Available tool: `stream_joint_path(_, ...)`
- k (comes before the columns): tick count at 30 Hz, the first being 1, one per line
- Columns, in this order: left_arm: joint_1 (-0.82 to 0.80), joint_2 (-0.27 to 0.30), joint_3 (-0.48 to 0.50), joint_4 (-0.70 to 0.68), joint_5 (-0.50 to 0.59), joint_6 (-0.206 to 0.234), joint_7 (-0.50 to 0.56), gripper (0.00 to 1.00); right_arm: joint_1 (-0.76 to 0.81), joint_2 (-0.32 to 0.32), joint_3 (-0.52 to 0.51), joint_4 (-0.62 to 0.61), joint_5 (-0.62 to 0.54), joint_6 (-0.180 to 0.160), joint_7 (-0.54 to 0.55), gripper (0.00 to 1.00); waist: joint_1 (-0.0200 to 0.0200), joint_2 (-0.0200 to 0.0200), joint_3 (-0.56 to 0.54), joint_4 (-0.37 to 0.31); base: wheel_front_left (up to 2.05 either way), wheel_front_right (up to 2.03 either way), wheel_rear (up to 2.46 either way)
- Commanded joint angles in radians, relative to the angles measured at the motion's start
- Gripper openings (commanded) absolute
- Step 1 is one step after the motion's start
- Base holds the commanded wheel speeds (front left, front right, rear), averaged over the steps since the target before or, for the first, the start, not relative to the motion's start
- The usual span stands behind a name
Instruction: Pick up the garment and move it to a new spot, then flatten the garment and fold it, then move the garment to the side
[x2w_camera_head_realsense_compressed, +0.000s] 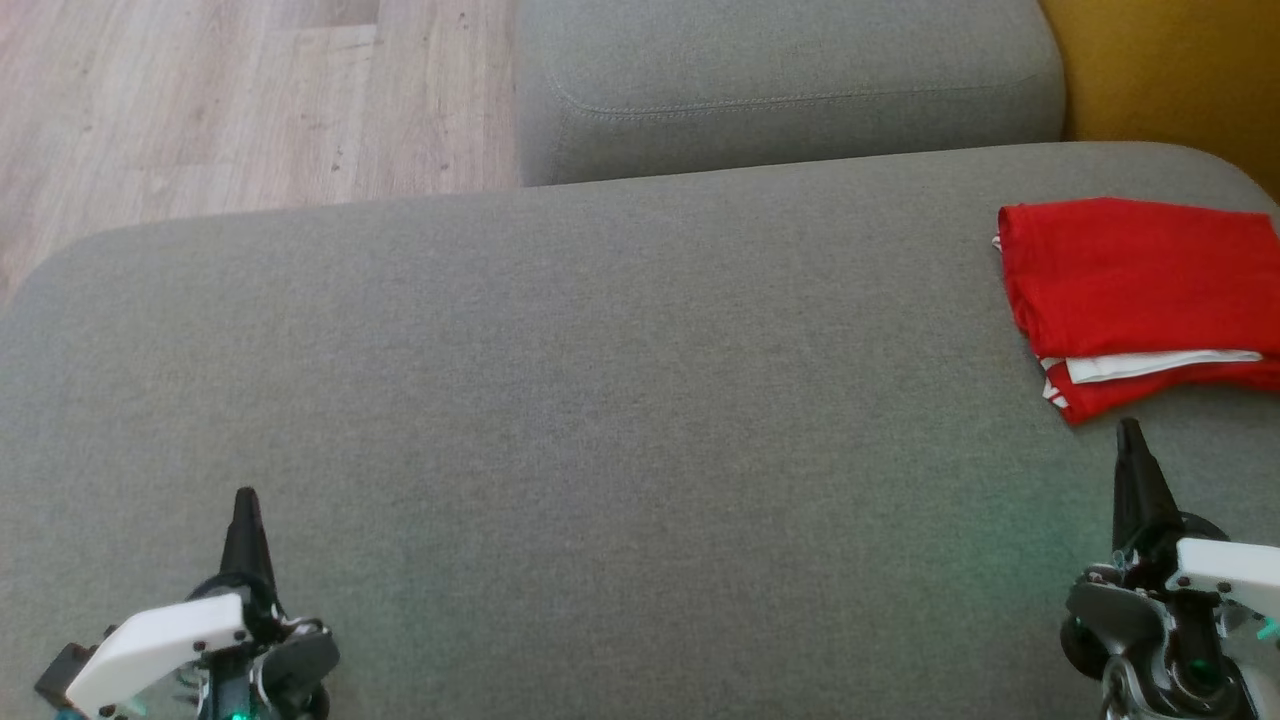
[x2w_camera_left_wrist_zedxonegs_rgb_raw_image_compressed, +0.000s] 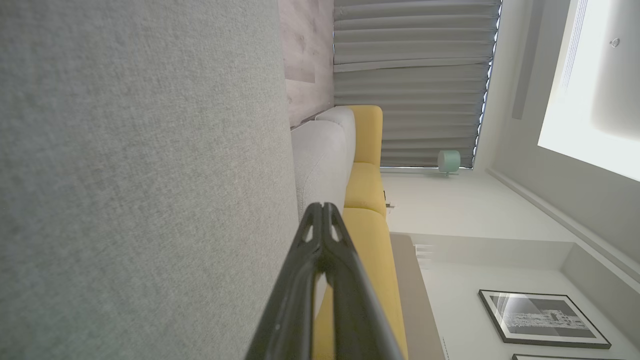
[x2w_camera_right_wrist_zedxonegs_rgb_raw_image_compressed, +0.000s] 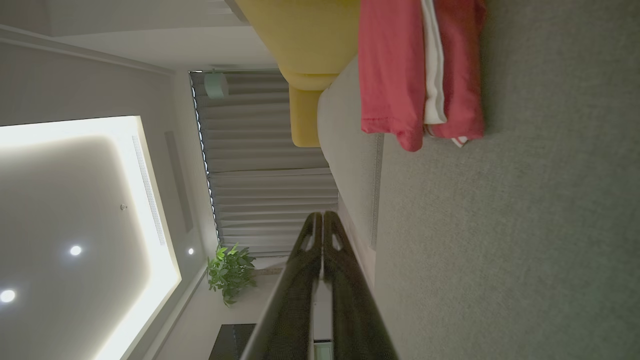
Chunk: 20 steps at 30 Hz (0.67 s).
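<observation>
I see the red garment (x2w_camera_head_realsense_compressed: 1140, 290) folded up, with a white strip peeking out along its near edge. It lies on the far right side of the big gray cushion (x2w_camera_head_realsense_compressed: 600, 400), right at the edge of my head view. My right gripper (x2w_camera_head_realsense_compressed: 1130, 428) is close in front of it but does not seem to touch it. Its two dark fingers are pinched tight together and are empty. My left gripper (x2w_camera_head_realsense_compressed: 245, 498) sits well apart at the lower left, also clenched and empty. Behind the big cushion is a smaller gray cushion (x2w_camera_head_realsense_compressed: 780, 90). A wood floor (x2w_camera_head_realsense_compressed: 200, 100) is on the left and a yellow seat (x2w_camera_head_realsense_compressed: 1170, 70) is on the right.
</observation>
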Motion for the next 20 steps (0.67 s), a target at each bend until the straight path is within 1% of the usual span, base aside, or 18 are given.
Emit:
stream_joint_path(1,-0.049,0.008,0.041,-0.028,0.004,-0.007,0.008,0.0,-0.052,-0.002,0.017,-0.032,0.001,0.004,0.005,0.0,0.0,0.0,0.0,0.0,0.0,0.0,0.0)
stream_joint_path(20,-0.05,0.003,0.048,-0.028,0.009,-0.007,0.013,0.0,-0.052,0.001,0.011,-0.031,-0.003,0.004,0.009,0.0,0.0,0.0,0.0,0.0,0.0,0.0,0.0)
